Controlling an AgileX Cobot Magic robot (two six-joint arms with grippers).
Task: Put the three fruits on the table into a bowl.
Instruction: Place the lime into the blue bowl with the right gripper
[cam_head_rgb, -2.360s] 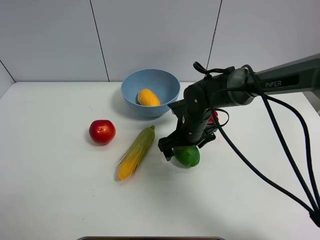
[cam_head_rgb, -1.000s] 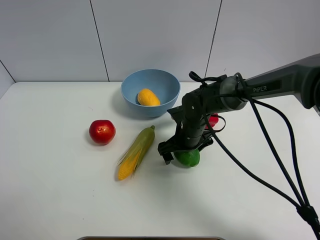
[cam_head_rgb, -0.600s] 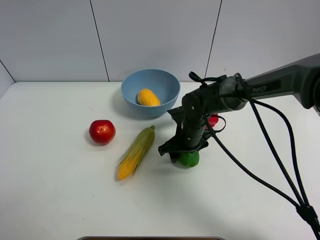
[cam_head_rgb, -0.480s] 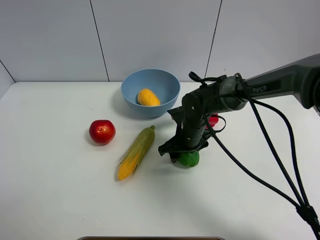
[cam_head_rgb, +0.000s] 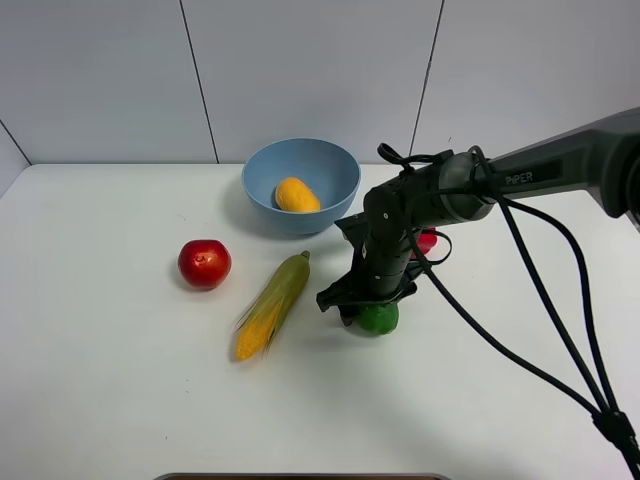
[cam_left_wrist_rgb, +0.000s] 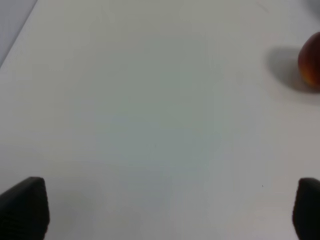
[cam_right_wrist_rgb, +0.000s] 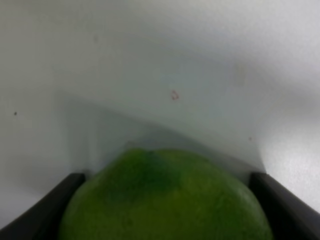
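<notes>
The exterior camera is looking down from high on the large plain white tabletop (cam_head_rgb: 120, 400). It is sharing the round glossy green lime-like fruit (cam_right_wrist_rgb: 165, 205) with the close-up right wrist view, the round red apple (cam_left_wrist_rgb: 311, 67) with the left.

Orange-yellow fruit (cam_head_rgb: 296, 194) in blue bowl (cam_head_rgb: 330, 172); green lime (cam_head_rgb: 379, 319) and red apple (cam_head_rgb: 204, 264) on white table (cam_head_rgb: 120, 380).

White table before a panelled wall.
The table (cam_head_rgb: 110, 400), plain white, meets a pale grey wall (cam_head_rgb: 310, 70) of flat panels divided by thin dark seams (cam_head_rgb: 199, 80); soft, even light casts faint shadows.
</notes>
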